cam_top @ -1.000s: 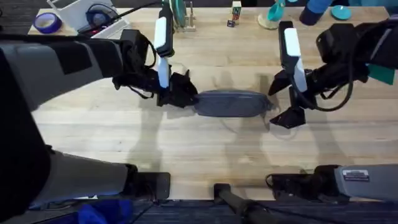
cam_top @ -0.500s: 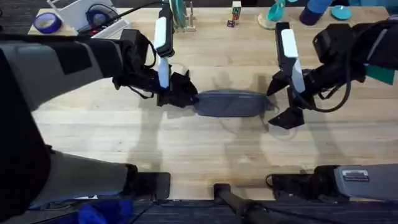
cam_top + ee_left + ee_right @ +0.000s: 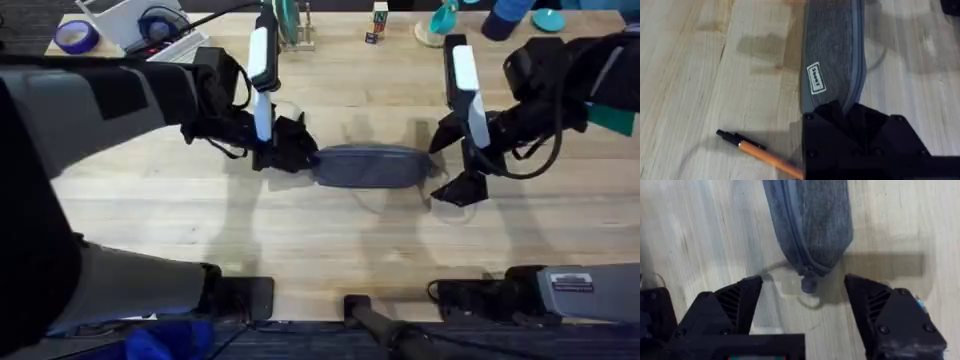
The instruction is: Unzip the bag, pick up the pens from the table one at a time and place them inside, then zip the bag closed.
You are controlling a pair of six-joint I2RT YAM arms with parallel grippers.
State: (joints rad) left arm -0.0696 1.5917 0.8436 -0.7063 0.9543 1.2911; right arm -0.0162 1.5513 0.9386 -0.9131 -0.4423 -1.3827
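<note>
The grey-blue bag (image 3: 370, 167) lies lengthwise at the middle of the table (image 3: 330, 240), zipper closed. My left gripper (image 3: 300, 153) is shut on the bag's left end; in the left wrist view the bag (image 3: 832, 55) runs into the black fingers (image 3: 860, 140). An orange pen (image 3: 760, 153) with a black end lies on the wood beside that gripper. My right gripper (image 3: 455, 168) is open at the bag's right end. In the right wrist view the zipper pull (image 3: 809, 283) sits between the spread fingers (image 3: 735, 305), untouched, with the bag (image 3: 812, 220) beyond it.
Along the table's far edge stand a purple tape roll (image 3: 75, 37), a white box (image 3: 125, 15), a small block (image 3: 378, 20) and teal items (image 3: 445, 20). Bare wood lies in front of the bag.
The right gripper shifted slightly toward the bag's right end a second ago and has since held still. The left gripper and the bag have not moved.
</note>
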